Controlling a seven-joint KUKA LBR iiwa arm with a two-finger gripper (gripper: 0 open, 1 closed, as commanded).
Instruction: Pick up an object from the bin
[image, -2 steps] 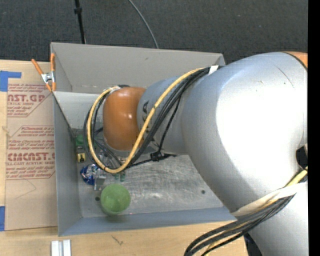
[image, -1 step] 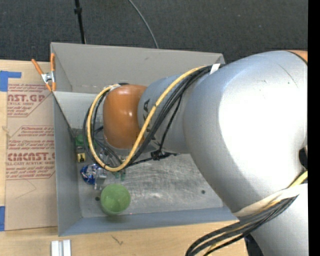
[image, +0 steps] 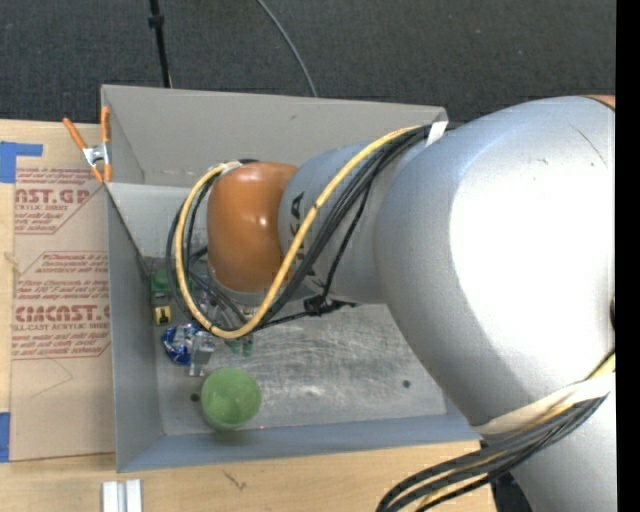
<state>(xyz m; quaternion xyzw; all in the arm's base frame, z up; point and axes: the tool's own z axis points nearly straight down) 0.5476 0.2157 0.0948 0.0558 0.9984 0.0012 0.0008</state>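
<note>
Blue-and-white small object (image: 180, 343), lower left of frame: gripper (image: 222, 338) just beside it, grip state indeterminable. Advised: centre over it, clear of green ball (image: 231, 397).

The grey bin (image: 340, 375) holds a green ball (image: 231, 397), a blue-and-white thing (image: 180, 343) and a green piece (image: 160, 283).

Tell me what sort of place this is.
Most likely a robotics lab's bin-picking test station: a large grey robot arm with looped cables reaches into a grey metal bin, which holds a few small loose things, such as a green ball.
</note>
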